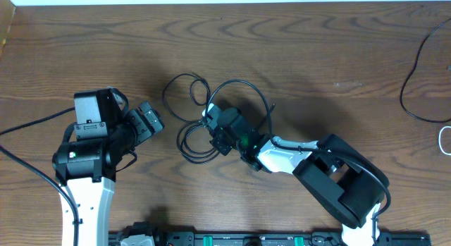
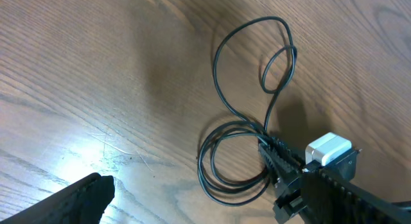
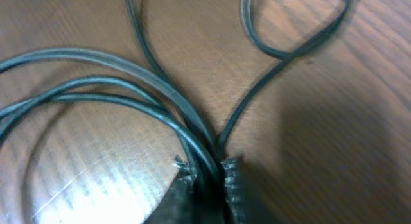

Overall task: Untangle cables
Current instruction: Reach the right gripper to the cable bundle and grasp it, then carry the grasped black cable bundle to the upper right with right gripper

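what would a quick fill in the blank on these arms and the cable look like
1. The right arm has its jaws ____ on the black cable.
2. The left arm has its jaws ____, touching no cable.
3. The cable lies in loops on a ____ table.
Missing words: shut; open; wooden
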